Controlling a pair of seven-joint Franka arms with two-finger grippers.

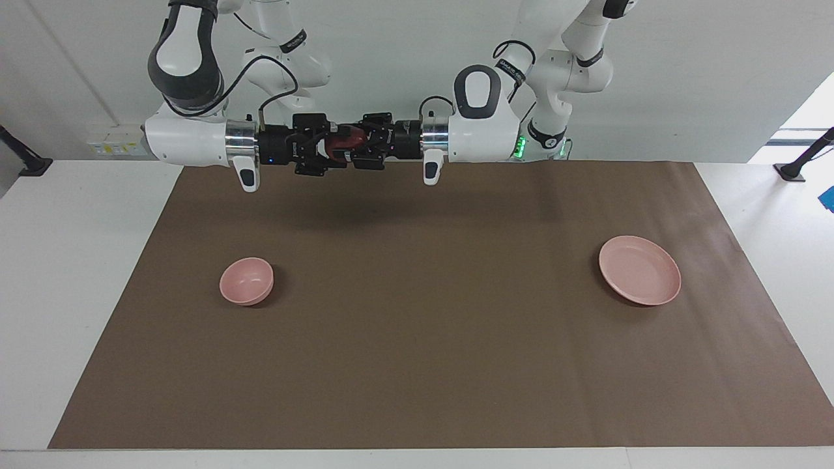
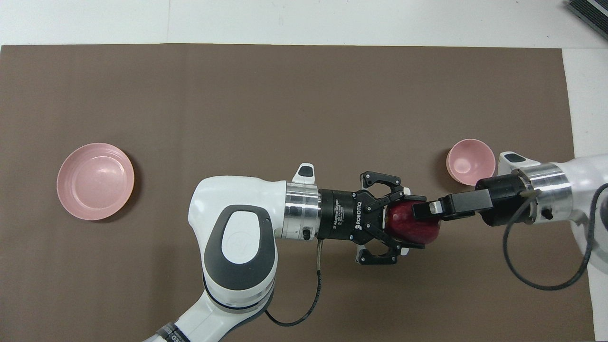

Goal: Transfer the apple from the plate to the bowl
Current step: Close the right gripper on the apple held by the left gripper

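A white table [image 1: 71,260] fills the room's middle, a brown mat [image 1: 430,365] spread flat over most of it. A plain white wall [image 1: 684,71] rises at the top of the frame. Bright daylight spills in at the upper right.

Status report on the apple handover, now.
Left gripper shut on apple, midair. Right gripper open around it. Bowl and plate empty. Nothing in the way.
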